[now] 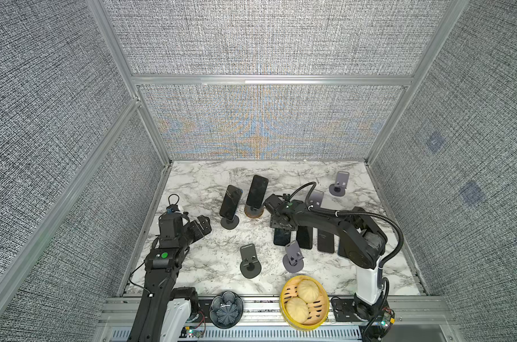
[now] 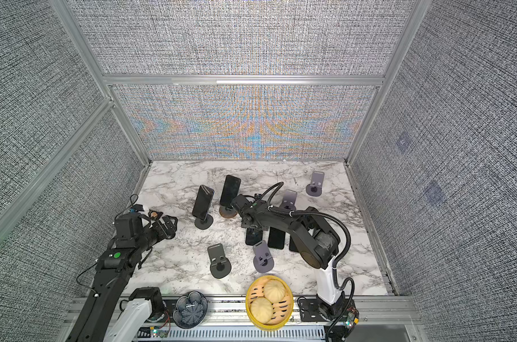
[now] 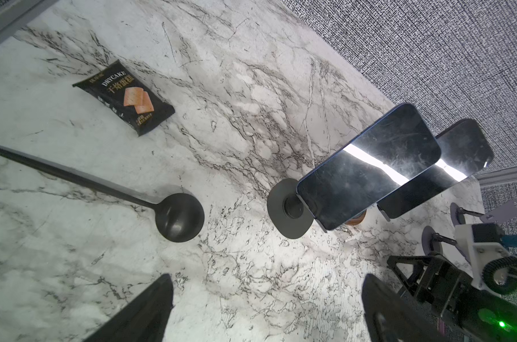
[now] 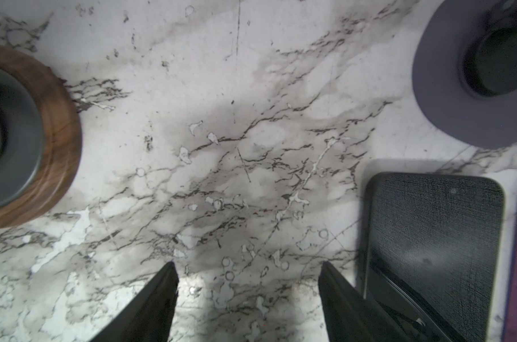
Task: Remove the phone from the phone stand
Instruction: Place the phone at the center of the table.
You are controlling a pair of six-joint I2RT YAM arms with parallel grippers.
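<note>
While holding nothing in widely parted right gripper [image 4: 248, 263], hovers just beside black slab phone [image 1: 256, 191] on wood-ringed stand [image 1: 253, 212].

The right arm [image 1: 319, 217] hides the far ends of three flat phones [image 1: 305, 238]; the ladle [image 3: 178, 217] handle runs off the left wrist view.

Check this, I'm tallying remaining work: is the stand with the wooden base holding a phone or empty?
Holding one: in both top views a dark phone stands propped on the wooden-base stand.
</note>
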